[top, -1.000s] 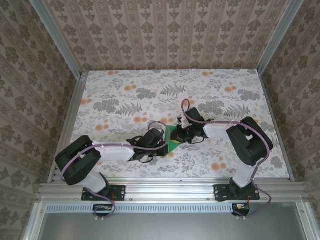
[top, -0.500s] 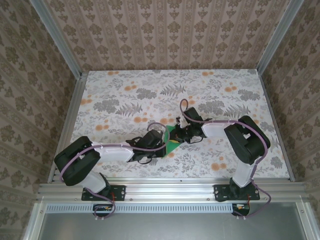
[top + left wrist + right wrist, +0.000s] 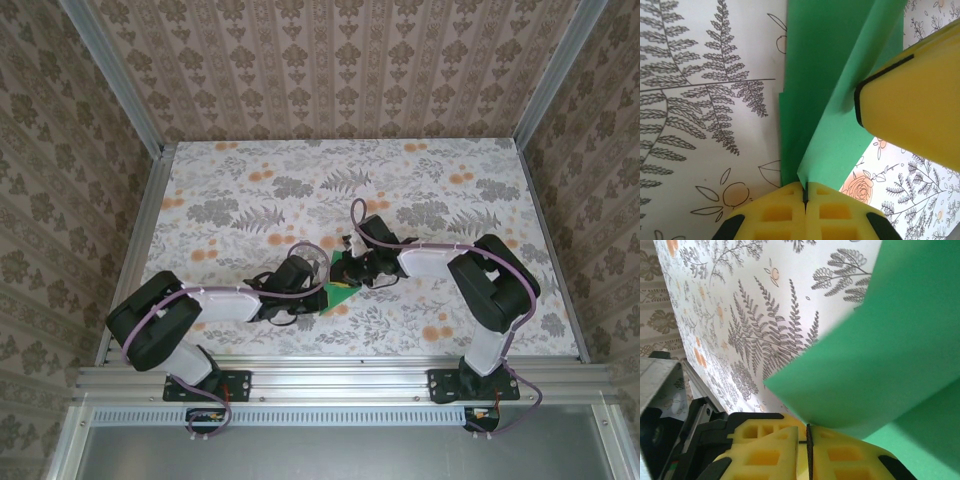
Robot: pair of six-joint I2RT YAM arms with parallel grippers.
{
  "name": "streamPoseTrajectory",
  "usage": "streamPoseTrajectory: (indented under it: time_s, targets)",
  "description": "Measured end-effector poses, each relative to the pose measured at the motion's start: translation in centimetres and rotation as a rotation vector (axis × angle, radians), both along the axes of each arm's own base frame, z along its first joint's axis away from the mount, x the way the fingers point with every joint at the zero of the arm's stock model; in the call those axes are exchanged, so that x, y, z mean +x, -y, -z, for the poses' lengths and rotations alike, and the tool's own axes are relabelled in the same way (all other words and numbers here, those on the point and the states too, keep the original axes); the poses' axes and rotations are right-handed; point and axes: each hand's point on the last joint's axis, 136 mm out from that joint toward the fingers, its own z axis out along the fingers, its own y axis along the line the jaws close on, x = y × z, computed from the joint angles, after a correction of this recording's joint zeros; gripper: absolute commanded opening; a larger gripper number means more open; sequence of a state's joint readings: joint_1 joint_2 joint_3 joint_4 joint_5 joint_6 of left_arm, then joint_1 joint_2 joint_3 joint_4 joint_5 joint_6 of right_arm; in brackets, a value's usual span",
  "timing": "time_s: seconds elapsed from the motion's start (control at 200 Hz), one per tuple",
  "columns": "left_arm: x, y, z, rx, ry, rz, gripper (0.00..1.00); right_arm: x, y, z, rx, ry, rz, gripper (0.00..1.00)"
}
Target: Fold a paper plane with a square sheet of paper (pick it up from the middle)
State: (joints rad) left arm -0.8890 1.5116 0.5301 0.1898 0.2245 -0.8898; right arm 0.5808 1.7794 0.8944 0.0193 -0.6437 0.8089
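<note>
Top external view: the tabletop (image 3: 450, 200) is white, printed with grey ferns and leaves and scattered orange blossoms. On the left, right and far sides stand walls (image 3: 330, 70) papered in beige and brown stripes with a damask motif. Pale metal rails (image 3: 340, 380) frame the table, a heavier one running along the near edge where the two arm bases are bolted.

Near the middle of the table, a little toward the near edge, lies the square sheet of paper (image 3: 340, 293), plain bright green and partly covered by both arms. The left gripper (image 3: 318, 290) reaches it from the left and the right gripper (image 3: 350, 268) from the right, so the two meet over it.

In the left wrist view the sheet (image 3: 825, 75) is creased. One layer lies flat on the fern print, with a narrow strip of a lower layer showing along its left edge. A second layer rises as a slanting flap toward the right. The left gripper (image 3: 805, 197) is clenched, its yellow pads meeting on the near corner of that flap. A yellow finger (image 3: 910, 105) of the other arm lies against the flap's right side.

In the right wrist view the paper (image 3: 890, 350) curls up in a smooth, unmarked curve above the table (image 3: 765, 315). Its lower edge runs into the gap of the right gripper (image 3: 807, 440), whose pads are slightly apart.
</note>
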Motion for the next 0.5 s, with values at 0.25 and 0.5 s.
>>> streamPoseTrajectory:
  time_s: [0.25,0.5]
  targets:
    - [-0.1,0.1,-0.1,-0.01,-0.007,0.012,0.05,0.7,-0.3,0.1,-0.005,0.001,0.01,0.14]
    - [-0.2,0.0,0.0,-0.003,-0.001,0.026,0.19,0.9,0.2,1.7,-0.056,-0.021,0.031,0.12]
